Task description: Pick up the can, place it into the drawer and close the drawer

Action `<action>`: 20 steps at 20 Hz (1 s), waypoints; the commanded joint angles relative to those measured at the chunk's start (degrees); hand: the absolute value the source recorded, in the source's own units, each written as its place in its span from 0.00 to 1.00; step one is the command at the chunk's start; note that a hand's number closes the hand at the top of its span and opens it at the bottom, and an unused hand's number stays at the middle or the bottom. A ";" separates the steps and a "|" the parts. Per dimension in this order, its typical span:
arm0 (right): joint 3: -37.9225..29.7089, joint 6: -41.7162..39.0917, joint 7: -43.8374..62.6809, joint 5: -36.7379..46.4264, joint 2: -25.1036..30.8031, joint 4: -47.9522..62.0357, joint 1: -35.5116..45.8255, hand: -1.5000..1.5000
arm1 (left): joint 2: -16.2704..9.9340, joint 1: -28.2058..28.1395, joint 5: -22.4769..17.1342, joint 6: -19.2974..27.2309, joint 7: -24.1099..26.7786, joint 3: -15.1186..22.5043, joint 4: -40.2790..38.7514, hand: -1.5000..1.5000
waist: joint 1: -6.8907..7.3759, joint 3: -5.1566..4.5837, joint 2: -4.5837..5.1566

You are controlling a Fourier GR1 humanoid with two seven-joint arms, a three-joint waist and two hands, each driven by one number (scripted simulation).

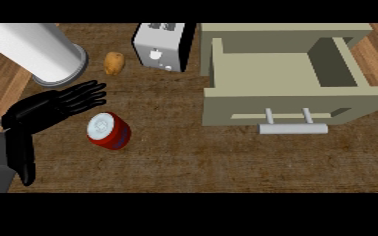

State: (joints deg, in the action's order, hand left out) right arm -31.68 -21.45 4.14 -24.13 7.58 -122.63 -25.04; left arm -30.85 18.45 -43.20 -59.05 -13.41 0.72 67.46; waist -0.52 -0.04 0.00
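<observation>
— On the wooden counter (221, 165), toward the left, what do you see?

— A red can (109, 130) with a white top, standing a bit tilted, all by itself on the bare wood. Just above and to the left of it is the robot's left hand (55, 106), black, fingers stretched out straight and spread a little, pointing up and to the right. It holds nothing. The fingertips are near the can's top edge, but I can't tell if they touch it.

— And the other hand?

— The right hand isn't anywhere I can see. Only the left grey forearm comes in at the lower left edge.

— Where is the drawer?

— On the right side, a beige drawer (284, 87) pulled out and open, with a pale bar handle (293, 128) on its front facing us. The can is well apart from it, off to its left.

— Anything else on the counter?

— A white toaster (159, 47) at the back, just left of the drawer unit. A small brown potato (114, 63) beside the toaster, to its left. And a big white cylinder (40, 52) standing upright in the upper left corner, its grey rim just above the hand.
</observation>
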 commanded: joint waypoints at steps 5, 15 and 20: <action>-3.55 -1.18 2.66 -3.42 1.04 -0.59 1.62 0.00 | 7.29 2.13 22.14 -4.18 13.22 -6.57 -11.34 0.00 | -0.55 -0.09 0.26; -5.20 -7.00 0.12 -2.77 -2.53 0.30 -1.94 0.00 | 6.02 5.10 39.60 -2.77 32.18 -7.32 -23.15 0.00 | -0.88 -0.09 0.30; -3.58 -6.71 0.52 -0.94 -4.06 -1.46 -1.25 0.00 | 6.91 5.93 46.35 1.32 40.69 -4.21 -28.84 0.00 | -1.28 -0.16 0.50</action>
State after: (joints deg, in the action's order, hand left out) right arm -35.71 -27.21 4.93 -25.80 4.81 -123.42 -25.54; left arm -24.29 23.99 -2.20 -55.42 15.74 -5.01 43.11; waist -1.53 -0.16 0.40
